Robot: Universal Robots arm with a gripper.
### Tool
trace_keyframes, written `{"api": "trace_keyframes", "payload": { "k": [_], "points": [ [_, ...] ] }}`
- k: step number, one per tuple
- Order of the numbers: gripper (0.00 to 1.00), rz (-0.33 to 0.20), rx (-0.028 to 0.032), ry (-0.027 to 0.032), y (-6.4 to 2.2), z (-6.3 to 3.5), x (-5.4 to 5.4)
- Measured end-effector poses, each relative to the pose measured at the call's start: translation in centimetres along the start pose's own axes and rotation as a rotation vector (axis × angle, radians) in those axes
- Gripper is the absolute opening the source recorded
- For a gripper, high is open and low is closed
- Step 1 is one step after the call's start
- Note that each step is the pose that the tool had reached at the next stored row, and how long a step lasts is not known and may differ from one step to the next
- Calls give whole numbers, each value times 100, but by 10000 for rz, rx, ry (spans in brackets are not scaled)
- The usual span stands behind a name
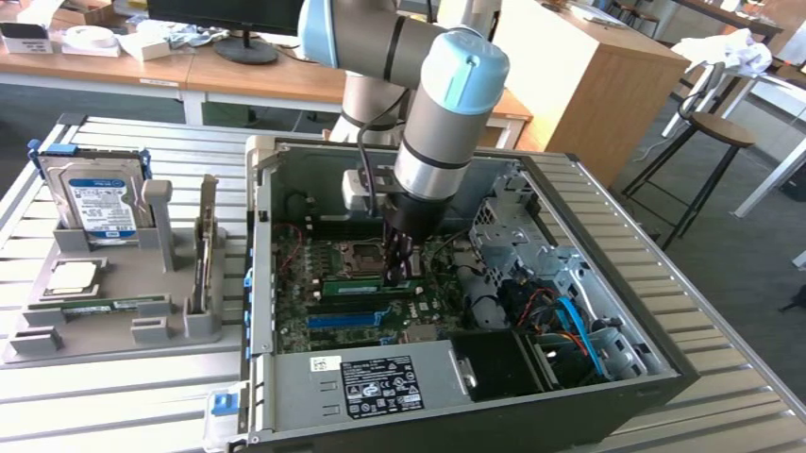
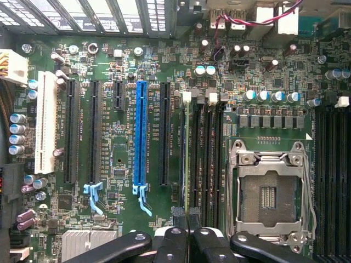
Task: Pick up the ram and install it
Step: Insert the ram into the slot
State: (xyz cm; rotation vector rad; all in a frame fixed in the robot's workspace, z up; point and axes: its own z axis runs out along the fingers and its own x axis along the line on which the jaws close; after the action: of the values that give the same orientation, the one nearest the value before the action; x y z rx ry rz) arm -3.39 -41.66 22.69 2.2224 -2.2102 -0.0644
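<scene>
The ram (image 1: pixel 353 280) is a thin green stick standing on edge in a memory slot of the motherboard (image 1: pixel 330 332), inside the open computer case. In the wrist view the ram (image 2: pixel 187 159) shows edge-on as a narrow line in the slot beside the long black slots, ending at a white clip (image 2: pixel 186 97). My gripper (image 1: pixel 406 267) reaches straight down into the case at the ram's end nearest the CPU socket (image 2: pixel 270 197). My gripper (image 2: pixel 188 222) is shut, its black fingertips pinched together on the stick's top edge.
The blue slot (image 2: pixel 141 134) and black card slots lie beside the ram. Case walls (image 1: pixel 259 283) and a drive cage with cables (image 1: pixel 561 316) hem in the arm. On the exterior view's left, a grey holder (image 1: pixel 38 344) carries a hard drive (image 1: pixel 94 193), an upright card (image 1: pixel 206 247) and another green stick (image 1: pixel 111 304).
</scene>
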Motion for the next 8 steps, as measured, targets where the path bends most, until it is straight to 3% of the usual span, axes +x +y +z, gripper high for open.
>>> {"api": "trace_keyframes", "payload": {
  "k": [8],
  "points": [
    [11, 1, 0, -1, -1, 40, 1]
  ]
}}
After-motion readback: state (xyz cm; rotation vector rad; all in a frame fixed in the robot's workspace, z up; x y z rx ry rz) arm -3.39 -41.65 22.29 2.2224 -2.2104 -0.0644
